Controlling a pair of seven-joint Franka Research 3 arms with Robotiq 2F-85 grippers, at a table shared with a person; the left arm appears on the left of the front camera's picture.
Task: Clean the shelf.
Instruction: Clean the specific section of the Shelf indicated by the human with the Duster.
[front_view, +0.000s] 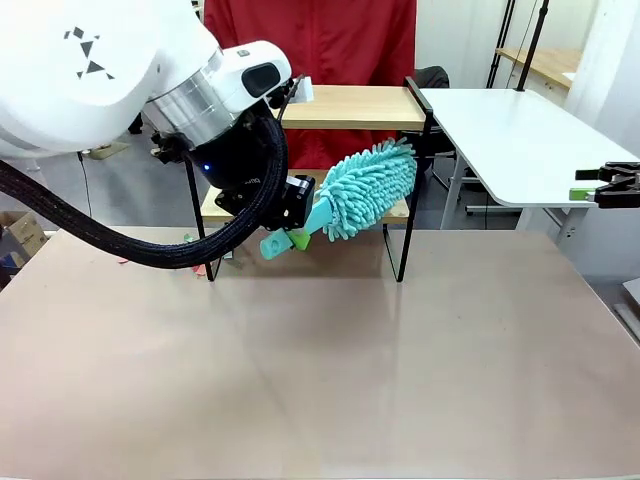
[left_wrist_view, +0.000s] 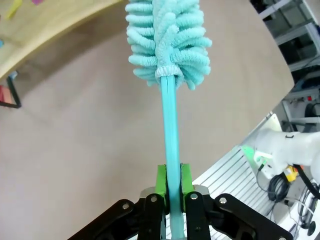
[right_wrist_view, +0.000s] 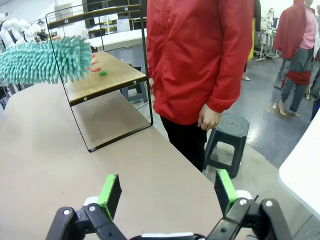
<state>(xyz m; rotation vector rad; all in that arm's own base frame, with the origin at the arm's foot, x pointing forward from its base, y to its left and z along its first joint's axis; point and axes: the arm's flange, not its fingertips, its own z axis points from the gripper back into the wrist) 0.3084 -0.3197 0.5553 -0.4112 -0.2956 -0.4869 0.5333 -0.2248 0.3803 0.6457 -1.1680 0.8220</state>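
Shelf (front_view: 350, 107) at far middle of worktop (front_view: 320, 380), small scraps (right_wrist_view: 102, 72) on its lower board. Left gripper (left_wrist_view: 172, 182) clamped on handle of teal duster (front_view: 368, 188), head at that board's front edge; right gripper (right_wrist_view: 167, 192) wide, empty. Judged: lower-board sweep starting; next, push head inward, clear of frame.

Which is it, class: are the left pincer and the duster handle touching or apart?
Touching. The left wrist view shows the left pincer, its green pads clamped on both sides of the duster handle.
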